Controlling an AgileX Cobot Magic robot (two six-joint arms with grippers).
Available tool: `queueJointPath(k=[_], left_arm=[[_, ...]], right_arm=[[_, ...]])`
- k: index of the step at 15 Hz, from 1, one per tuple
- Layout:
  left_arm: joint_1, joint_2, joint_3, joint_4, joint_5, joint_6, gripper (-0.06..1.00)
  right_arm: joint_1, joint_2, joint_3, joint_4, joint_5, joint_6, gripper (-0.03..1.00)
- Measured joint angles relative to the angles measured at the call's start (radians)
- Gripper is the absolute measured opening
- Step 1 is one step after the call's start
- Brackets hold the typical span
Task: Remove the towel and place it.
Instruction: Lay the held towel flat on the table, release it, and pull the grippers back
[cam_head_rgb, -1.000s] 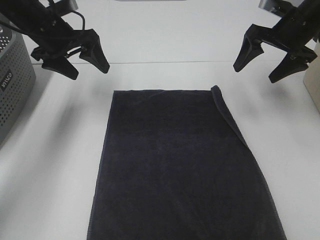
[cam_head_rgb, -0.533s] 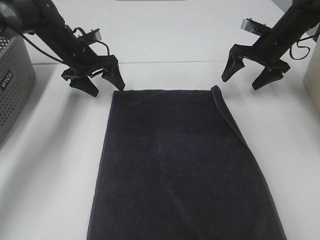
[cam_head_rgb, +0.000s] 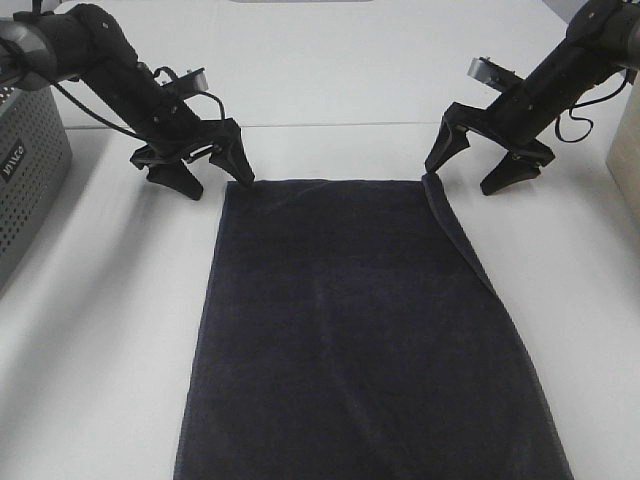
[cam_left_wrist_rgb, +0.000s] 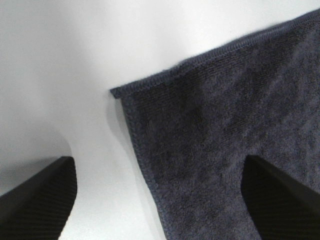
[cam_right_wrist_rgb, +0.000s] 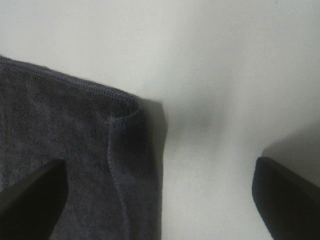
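The left hand is held wide open with nothing gripped. It is set low over the far-left corner of the towel, and that corner is seen between its fingers in the left wrist view: one finger is placed above the cloth, the other above bare worktop. Whether the tips are pressed down onto the surface cannot be told.

The right hand is likewise spread wide and empty. The far-right corner is straddled by it, with one finger over the cloth and the other over bare worktop.

The dark towel is laid out flat on the white worktop, from the two hands down to the near edge of the high view. At its far-right corner the hem is turned over onto itself. A grey perforated basket is seen at the left edge, well apart from the towel.
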Motion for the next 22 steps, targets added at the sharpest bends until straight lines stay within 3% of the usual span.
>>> queueJointPath(k=[6,10,14,19,22], left_arm=[[-0.030,0.000,0.000,-0.002,0.010,-0.007,0.84],[-0.081,0.010,-0.002,-0.022,-0.012,-0.048,0.84],[-0.122,0.026,-0.010,-0.071,-0.037,-0.052,0.82],[-0.128,0.037,-0.010,-0.073,-0.048,-0.079,0.63],[-0.128,0.038,-0.010,-0.073,-0.048,-0.079,0.61]], right_arm=[[0.109,0.001,-0.002,-0.077,-0.105,0.032,0.96],[0.135,0.005,-0.012,-0.175,-0.106,0.084,0.93],[0.143,0.005,-0.012,-0.191,-0.107,0.087,0.87],[0.143,0.011,-0.012,-0.208,-0.114,0.087,0.60],[0.143,0.020,-0.012,-0.203,-0.138,0.088,0.50]])
